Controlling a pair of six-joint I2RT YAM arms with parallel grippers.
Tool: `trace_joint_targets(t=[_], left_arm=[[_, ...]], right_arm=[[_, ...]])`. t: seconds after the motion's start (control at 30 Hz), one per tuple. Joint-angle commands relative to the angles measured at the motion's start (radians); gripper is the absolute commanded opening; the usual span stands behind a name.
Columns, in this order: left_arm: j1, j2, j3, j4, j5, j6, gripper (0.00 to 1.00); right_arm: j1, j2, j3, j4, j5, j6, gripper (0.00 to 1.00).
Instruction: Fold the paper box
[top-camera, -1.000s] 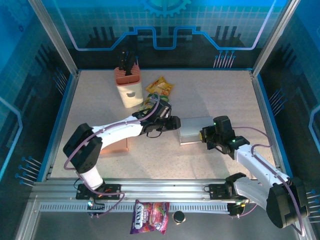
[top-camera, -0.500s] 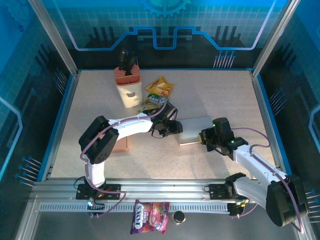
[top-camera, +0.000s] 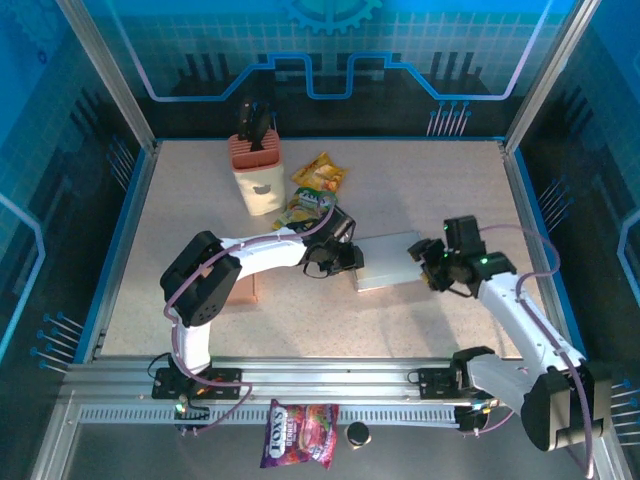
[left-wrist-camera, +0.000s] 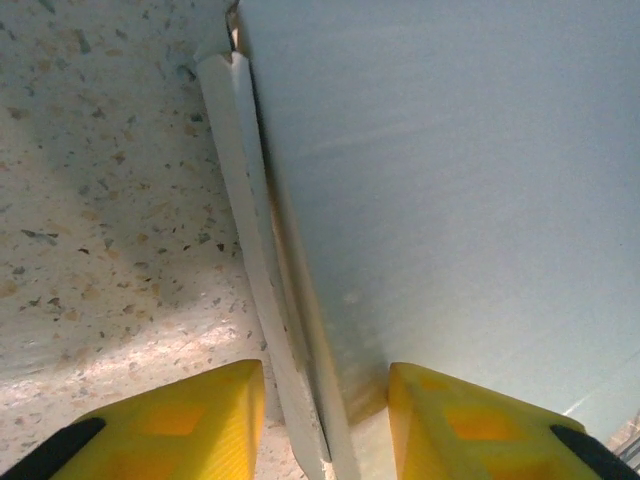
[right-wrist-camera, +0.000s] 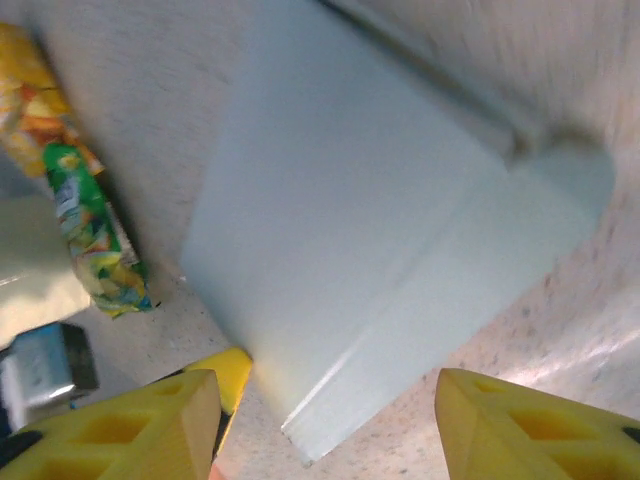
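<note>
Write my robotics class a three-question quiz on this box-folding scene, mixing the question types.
1. True or false: the right end effector is shut on the paper box.
2. In the top view, the left end effector meets the box at its: A left edge; B right edge; C middle.
3. What colour are the end effector fingers?
Key: 1 false, its jaws stand open; 2 A; 3 yellow.

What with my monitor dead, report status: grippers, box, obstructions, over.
Left gripper open, straddling paper box's left edge. Right gripper open at its right end. Box lies on table. Snack packet close, not touching.
</note>
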Motion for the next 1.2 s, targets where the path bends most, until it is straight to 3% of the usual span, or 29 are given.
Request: trace_joint_targets(t=[0.0,0.13,0.37,0.7,1.17], left_arm=[[0.009,0.012,-0.014,-0.004,-0.002,0.018,0.36],[0.01,0.016,-0.015,0.001,0.0,0.025,0.36],[0.013,0.017,-0.018,-0.002,-0.002,0.034,0.36],[0.024,0.023,-0.02,0.002,0.014,0.054,0.35],[0.037,0.028,-0.042,0.004,0.034,0.083,0.33]], right_arm=[[-0.087,0.04,0.12,-0.222,0.047,-0.434,0.62],[-0.142,0.2,0.212,-0.225,0.043,-0.675,0.63],[-0.151,0.491,0.29,-0.184,0.01,-0.858,0.62],[-0.157,0.655,0.345,-0.138,-0.027,-0.915,0.51],[-0.155,0.686,0.289,-0.101,-0.054,-0.87,0.38]])
